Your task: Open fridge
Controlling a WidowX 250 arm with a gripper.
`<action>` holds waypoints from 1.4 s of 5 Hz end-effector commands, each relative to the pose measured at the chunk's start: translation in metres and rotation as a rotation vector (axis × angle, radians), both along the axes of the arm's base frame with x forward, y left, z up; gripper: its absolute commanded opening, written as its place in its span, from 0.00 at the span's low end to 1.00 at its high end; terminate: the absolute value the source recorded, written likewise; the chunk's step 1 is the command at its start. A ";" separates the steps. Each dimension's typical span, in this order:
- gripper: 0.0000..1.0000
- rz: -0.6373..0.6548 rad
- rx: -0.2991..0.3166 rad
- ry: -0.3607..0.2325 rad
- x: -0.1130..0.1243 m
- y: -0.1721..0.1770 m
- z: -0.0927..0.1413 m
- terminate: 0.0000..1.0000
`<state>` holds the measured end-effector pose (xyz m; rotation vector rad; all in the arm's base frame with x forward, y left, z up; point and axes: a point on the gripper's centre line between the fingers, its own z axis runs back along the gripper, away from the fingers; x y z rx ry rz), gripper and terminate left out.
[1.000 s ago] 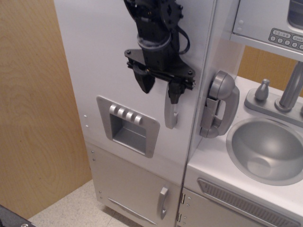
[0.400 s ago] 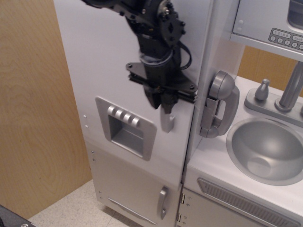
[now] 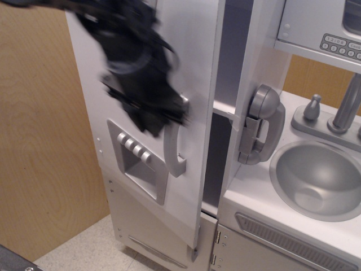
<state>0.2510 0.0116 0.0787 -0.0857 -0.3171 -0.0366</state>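
The tall silver-grey fridge door point(image 3: 194, 51) stands swung partly open, its free edge pulled out to the left. A dark gap point(image 3: 217, 152) shows the inside, with a white shelf point(image 3: 224, 109) across it. My black gripper point(image 3: 152, 121) is blurred by motion and sits at the top of the vertical silver handle point(image 3: 176, 149). Its fingers appear closed just left of the handle's upper end, but the blur hides the exact contact. The recessed dispenser panel point(image 3: 138, 164) with its buttons is left of the handle.
A smaller lower door point(image 3: 152, 231) sits below. A grey toy phone point(image 3: 260, 124) hangs on the fridge's right side wall. A sink point(image 3: 318, 178), a tap point(image 3: 347, 104) and a microwave panel point(image 3: 338, 34) are to the right. A wooden panel point(image 3: 39, 141) is to the left.
The gripper closed beside the handle and moved left, and the fridge door swung from shut to partly open, exposing the interior gap and shelf.
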 end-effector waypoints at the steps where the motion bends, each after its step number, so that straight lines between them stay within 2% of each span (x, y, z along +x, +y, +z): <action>1: 1.00 -0.039 -0.001 0.123 -0.012 -0.001 0.012 0.00; 2: 1.00 -0.076 0.023 0.186 -0.012 -0.029 0.003 0.00; 3: 1.00 -0.132 0.021 0.181 -0.017 -0.059 -0.009 0.00; 4: 1.00 -0.203 0.012 0.160 -0.034 -0.088 -0.025 0.00; 5: 1.00 -0.256 0.016 0.155 -0.036 -0.114 -0.033 0.00; 6: 1.00 -0.268 0.031 0.135 -0.025 -0.129 -0.039 0.00; 7: 1.00 -0.244 0.049 0.123 0.002 -0.134 -0.044 0.00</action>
